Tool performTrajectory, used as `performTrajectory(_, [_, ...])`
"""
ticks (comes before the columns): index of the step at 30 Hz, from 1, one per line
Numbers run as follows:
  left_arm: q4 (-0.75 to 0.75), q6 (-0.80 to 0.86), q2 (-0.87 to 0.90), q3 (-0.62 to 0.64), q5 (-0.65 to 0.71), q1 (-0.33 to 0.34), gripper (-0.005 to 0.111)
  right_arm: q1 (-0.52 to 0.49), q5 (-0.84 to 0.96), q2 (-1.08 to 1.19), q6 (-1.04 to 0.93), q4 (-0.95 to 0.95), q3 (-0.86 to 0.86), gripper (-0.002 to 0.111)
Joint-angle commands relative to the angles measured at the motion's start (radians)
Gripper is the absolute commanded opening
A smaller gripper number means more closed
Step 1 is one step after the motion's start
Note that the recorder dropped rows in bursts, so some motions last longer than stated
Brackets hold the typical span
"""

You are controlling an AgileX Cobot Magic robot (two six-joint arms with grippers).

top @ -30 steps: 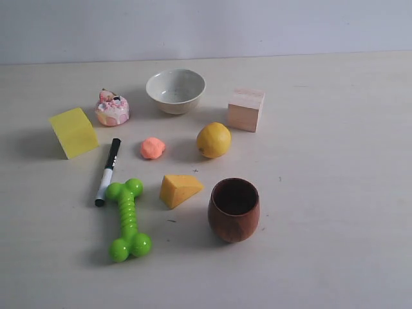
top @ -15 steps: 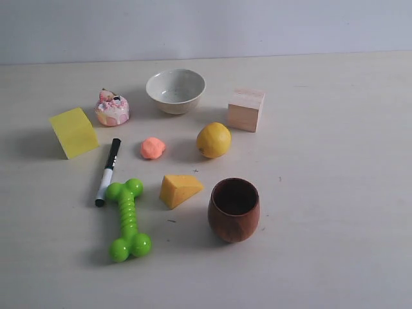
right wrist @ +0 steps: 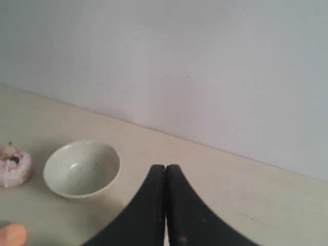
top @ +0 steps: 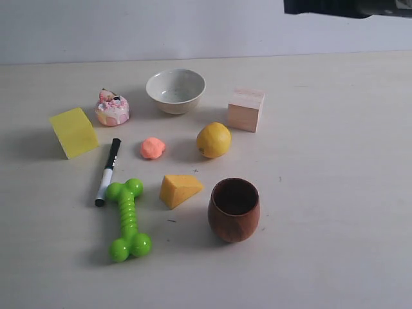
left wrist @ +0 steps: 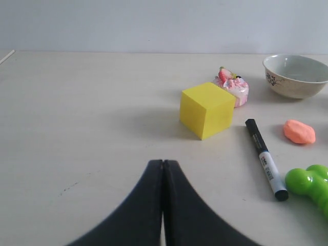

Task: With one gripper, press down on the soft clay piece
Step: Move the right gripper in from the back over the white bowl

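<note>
Matte clay piece (top: 152,148), glossy wooden cup (top: 234,209)

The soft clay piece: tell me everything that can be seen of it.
The soft clay piece is a small salmon-orange lump, matte and roundish, with a slightly flattened, uneven surface; it looks like modelling dough. It lies on the pale table, between the marker and the lemon, apart from both. In the exterior view it is nearer the camera than the bowl. Nothing but the table touches it.

Salmon-orange soft clay piece (top: 153,148), yellow lemon (top: 214,140), lime-green bone toy (top: 128,219) — pale speckled bowl (top: 176,103), dark-brown cup (top: 234,226), beige worktop (top: 335,193).
</note>
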Motion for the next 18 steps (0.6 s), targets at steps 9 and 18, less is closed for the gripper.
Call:
performTrajectory(9, [-0.003,0.000,-0.002,-0.003,-0.011,-0.005,0.000,0.078,0.284,0.104,-0.227,0.218,-0.145,0.000])
performTrajectory(18, [-0.003,0.000,-0.002,-0.003,-0.011,-0.005,0.000,0.078,0.170,0.203,-0.227,0.334,-0.149,0.000])
